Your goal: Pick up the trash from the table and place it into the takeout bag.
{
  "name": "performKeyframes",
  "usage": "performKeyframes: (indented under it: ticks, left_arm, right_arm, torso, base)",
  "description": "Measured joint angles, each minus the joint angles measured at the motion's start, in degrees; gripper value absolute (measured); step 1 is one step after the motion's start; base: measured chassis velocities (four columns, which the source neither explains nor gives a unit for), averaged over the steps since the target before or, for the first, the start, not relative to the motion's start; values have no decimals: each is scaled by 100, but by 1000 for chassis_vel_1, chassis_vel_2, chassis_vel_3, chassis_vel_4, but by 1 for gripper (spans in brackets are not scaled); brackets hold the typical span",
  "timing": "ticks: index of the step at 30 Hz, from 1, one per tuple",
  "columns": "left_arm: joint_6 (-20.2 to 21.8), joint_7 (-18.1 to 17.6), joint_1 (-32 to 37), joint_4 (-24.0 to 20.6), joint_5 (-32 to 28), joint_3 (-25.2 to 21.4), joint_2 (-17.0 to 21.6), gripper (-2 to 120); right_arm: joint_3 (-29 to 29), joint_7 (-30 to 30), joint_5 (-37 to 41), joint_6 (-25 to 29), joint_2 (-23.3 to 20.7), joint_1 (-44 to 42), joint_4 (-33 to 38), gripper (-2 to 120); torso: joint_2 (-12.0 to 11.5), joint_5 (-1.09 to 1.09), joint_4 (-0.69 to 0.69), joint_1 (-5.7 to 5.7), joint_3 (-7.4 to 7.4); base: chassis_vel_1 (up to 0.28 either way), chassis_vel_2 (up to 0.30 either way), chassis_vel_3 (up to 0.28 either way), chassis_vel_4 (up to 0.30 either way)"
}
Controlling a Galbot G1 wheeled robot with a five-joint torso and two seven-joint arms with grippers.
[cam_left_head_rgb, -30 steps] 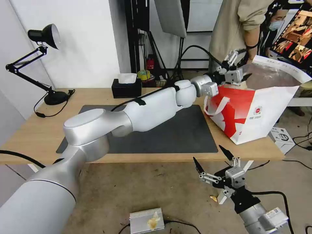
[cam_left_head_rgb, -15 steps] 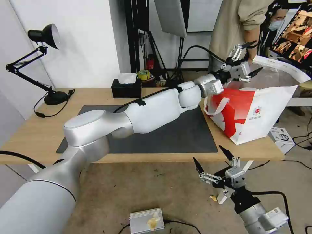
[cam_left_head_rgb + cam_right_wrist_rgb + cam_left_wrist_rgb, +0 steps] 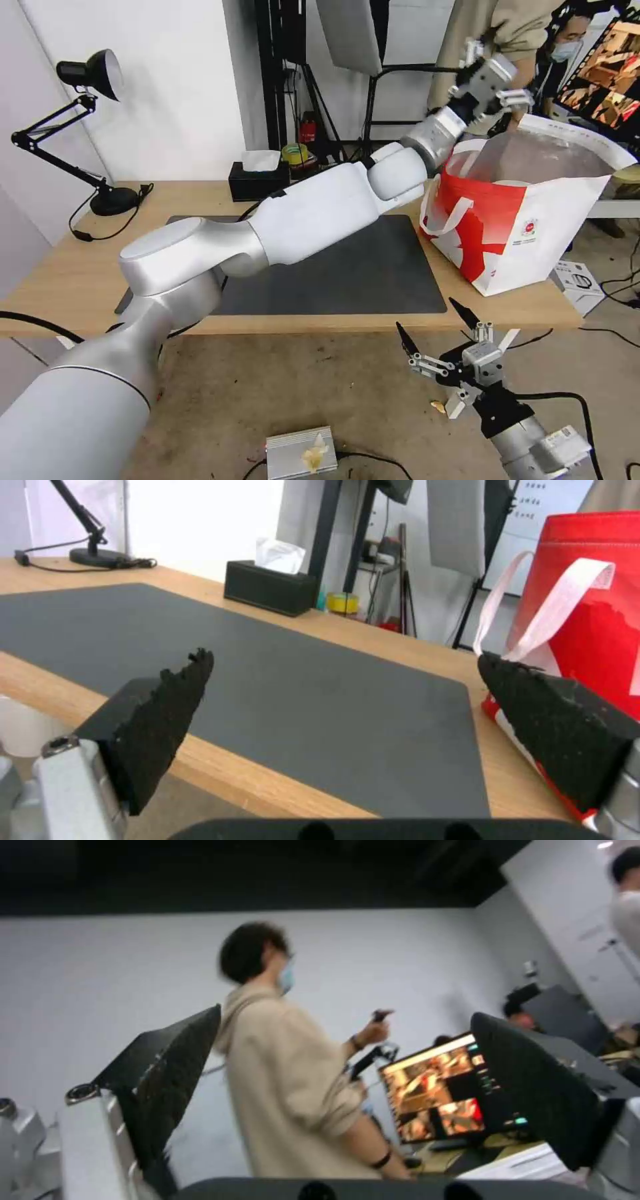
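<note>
Red-and-white takeout bag [image 3: 527,227] at three o'clock on the table [image 3: 87,267]: lift left gripper [image 3: 492,77], pads apart and empty, straight off its one-o'clock rim; leave right gripper [image 3: 437,337], spread wide, parked at five.

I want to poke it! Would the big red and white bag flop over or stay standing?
The takeout bag would probably stay standing: it sits boxy and open on the table. Its thin walls look bendy, so a poke likely dents it. The loop handle droops, surely floppy.
</note>
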Motion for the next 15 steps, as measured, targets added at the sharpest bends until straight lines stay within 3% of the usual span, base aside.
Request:
performKeyframes:
  ticks: [8, 14, 15]
  left_arm:
    - [445, 4, -82, -407, -913, -161, 759, 100]
    - [749, 373, -170, -938, -1481, -132, 1634, 100]
    - [749, 373, -170, -938, -1481, -132, 1634, 100]
  right_arm:
    - [0, 0, 0, 0, 0, 0, 0, 100]
    - [0, 0, 0, 0, 0, 0, 0, 100]
    - [0, 0, 0, 0, 0, 0, 0, 100]
  torso:
    - [0, -2, 0, 0, 0]
    - [0, -2, 1, 0, 0]
    - [0, -2, 1, 0, 0]
  base:
    - [0, 0, 0, 0]
    - [0, 0, 0, 0]
    - [0, 0, 0, 0]
